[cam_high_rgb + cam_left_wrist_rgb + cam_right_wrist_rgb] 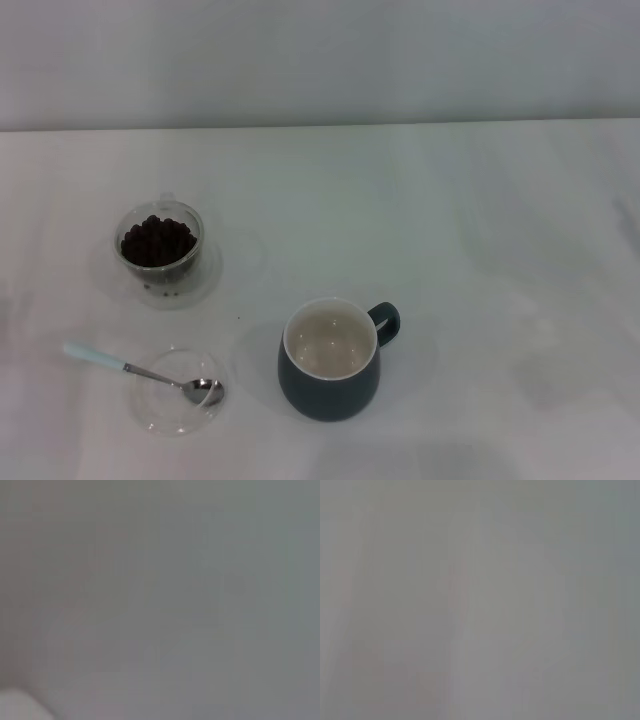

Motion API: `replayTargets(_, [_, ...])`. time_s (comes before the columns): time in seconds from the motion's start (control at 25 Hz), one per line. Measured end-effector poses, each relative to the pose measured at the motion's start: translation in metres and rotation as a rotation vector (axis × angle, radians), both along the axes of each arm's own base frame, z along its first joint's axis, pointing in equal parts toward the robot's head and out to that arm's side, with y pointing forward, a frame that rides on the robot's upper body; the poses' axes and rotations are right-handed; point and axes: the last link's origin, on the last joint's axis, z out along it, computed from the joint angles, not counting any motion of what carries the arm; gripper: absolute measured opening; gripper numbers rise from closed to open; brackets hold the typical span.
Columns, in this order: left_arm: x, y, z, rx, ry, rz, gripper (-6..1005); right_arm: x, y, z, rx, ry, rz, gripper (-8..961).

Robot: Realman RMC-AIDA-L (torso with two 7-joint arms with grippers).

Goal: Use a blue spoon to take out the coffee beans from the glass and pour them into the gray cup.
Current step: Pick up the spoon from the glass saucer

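Observation:
In the head view the glass [160, 245] stands at the left of the white table, holding a heap of dark coffee beans [157, 242]. The blue spoon [140, 372] lies nearer the front left, its pale handle pointing left and its silver bowl resting in a flat clear dish [170, 415]. The gray cup [330, 360] stands to the right of the dish, its cream inside looking bare and its handle turned to the right. Neither gripper shows in any view; both wrist views show only a featureless grey surface.
The white table [480, 250] spreads wide to the right and toward the back, ending at a pale wall [320, 60]. The glass stands on a faint clear saucer [205, 282].

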Motion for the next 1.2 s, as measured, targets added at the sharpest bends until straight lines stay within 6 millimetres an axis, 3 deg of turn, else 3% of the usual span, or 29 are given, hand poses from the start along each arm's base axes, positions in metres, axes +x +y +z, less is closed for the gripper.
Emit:
replayTargets(0.2, [0.006, -0.012, -0.024, -0.133, -0.183, -0.035, 874, -0.014, 0.017, 0.016, 0.153, -0.060, 0.029, 446])
replayTargets(0.44, [0.005, -0.028, -0.038, -0.250, -0.322, -0.047, 875, -0.024, 0.033, 0.018, 0.202, -0.129, 0.024, 445])
replayTargets(0.72, [0.004, -0.046, -0.054, -0.339, -0.360, -0.026, 876, -0.033, 0.052, 0.011, 0.250, -0.185, -0.025, 445])
replayTargets(1.2, [0.012, -0.037, -0.069, -0.476, -0.341, -0.052, 876, -0.042, 0.059, -0.004, 0.278, -0.252, -0.040, 446])
